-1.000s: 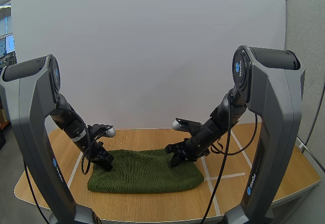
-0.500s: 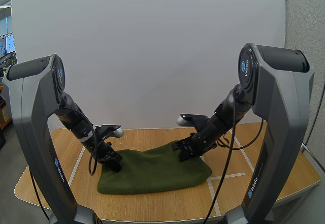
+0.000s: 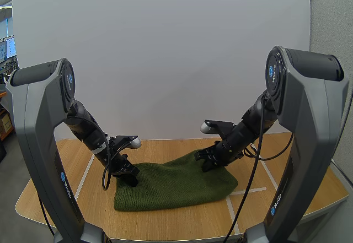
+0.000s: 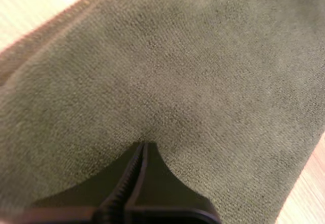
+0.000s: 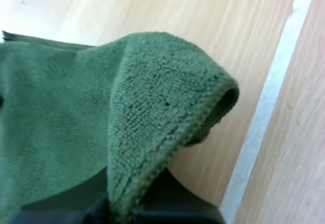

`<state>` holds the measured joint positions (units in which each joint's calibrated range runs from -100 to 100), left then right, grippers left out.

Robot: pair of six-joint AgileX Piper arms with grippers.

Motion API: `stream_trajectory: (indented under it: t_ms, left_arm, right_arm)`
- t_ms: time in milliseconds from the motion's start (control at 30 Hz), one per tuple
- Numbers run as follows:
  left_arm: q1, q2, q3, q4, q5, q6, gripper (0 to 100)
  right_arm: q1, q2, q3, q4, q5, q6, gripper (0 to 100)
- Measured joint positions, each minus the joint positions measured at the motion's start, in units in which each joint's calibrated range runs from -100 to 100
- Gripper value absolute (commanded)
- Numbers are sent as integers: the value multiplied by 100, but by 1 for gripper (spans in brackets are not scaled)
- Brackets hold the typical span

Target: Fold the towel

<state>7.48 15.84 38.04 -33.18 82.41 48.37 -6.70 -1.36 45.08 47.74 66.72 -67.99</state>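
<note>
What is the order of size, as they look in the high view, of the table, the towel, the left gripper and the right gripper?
1. table
2. towel
3. left gripper and right gripper: they look about alike, so I do not rank them.

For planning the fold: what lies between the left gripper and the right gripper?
The green towel spans from left gripper to right gripper, seen in the high view.

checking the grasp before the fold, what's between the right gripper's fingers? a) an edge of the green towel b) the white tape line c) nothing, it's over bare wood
a: in the right wrist view the right gripper pinches a hemmed edge of the green towel, which rises off the table and curls over.
</note>
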Motion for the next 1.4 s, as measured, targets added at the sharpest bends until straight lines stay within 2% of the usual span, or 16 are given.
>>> stream_trajectory:
  t_ms: [33,133,233,500,733,833,933,1100,1267,1400]
  left_arm:
    - [0,0,0,0,0,0,0]
    - [145,-374,37,110,-16,0,0]
    - [197,-413,37,195,-16,0,0]
    - [200,-413,43,159,1,0,0]
    - [200,-285,76,148,-21,0,0]
    - [208,-172,306,7,-291,70,0]
    - [217,-195,442,-98,-482,175,0]
    - [224,-210,504,-246,-581,263,0]
    - [224,-210,520,-295,-597,263,0]
    - [224,-210,520,-307,-597,263,0]
  right_arm:
    - [0,-15,0,12,0,0,0]
    - [0,-222,0,25,80,0,0]
    - [0,-499,0,174,377,0,0]
    - [110,-713,-78,322,945,60,0]
    - [401,-740,-78,505,1163,109,0]
    - [777,-753,-219,585,1259,198,0]
    - [846,-753,-290,597,1282,237,0]
    - [1183,-753,-571,808,1223,370,0]
    - [1621,-760,-616,847,568,413,0]
    - [1796,-739,-616,859,237,413,0]
